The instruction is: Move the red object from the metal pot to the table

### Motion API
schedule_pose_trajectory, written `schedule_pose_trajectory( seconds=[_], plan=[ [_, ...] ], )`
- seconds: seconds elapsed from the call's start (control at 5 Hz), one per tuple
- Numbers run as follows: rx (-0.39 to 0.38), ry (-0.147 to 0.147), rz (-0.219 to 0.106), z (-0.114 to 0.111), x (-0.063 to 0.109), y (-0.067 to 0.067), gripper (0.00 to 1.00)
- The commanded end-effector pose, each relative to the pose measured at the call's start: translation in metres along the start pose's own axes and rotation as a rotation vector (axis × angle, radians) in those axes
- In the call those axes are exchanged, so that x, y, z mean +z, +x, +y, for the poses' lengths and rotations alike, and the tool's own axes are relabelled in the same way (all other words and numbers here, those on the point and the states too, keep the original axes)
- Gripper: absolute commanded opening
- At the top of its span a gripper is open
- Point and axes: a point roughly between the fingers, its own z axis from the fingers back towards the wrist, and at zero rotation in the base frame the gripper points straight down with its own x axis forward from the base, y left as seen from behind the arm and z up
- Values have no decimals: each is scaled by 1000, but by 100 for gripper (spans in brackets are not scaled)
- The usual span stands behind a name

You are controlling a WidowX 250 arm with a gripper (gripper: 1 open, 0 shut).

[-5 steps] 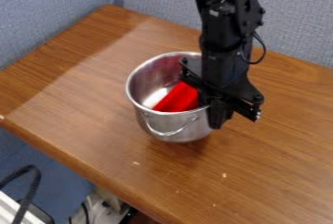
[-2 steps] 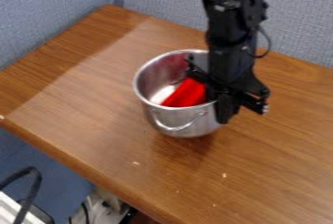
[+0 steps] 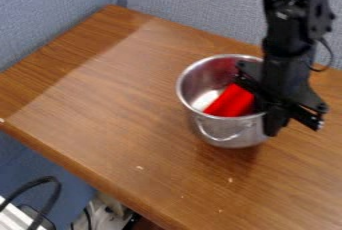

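The red object (image 3: 230, 101) is inside the metal pot (image 3: 197, 116), a bit right of the middle of the frame. We see it leaning up on a slant, with its top end toward the upper right. It is bright and smooth, and part of its right side is hidden behind the black gripper (image 3: 271, 102).

The pot is round and shiny, and we can look down into it from above. Its small loop handle (image 3: 218, 138) is on the side that faces us. The pot is on the brown wooden table (image 3: 114, 104).

The gripper is at the right side of the pot. One part of it reaches over the rim, and another part is by the outside of the pot. We see its fingers closed up, but we cannot tell if they hold the red thing, the rim or nothing. The black robot arm (image 3: 291, 19) comes down from the upper right of the frame, with a thin black wire (image 3: 326, 52) looping by its right side.

The table goes across the middle and out past the lower right. Gray-blue walls (image 3: 201, 9) are behind it at the top. In the lower left corner, we see a thick black cord (image 3: 40, 184) curving over a white thing (image 3: 14, 217), below the table's edge.
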Motion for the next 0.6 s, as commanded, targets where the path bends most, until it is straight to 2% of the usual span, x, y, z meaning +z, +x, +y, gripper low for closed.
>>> schedule_pose_trajectory(
  seconds=[0.0, 0.4],
  plan=[
    [-4, 0, -71, -8, 10, 17, 0],
    [-3, 0, -82, -6, 6, 20, 0]
  ],
)
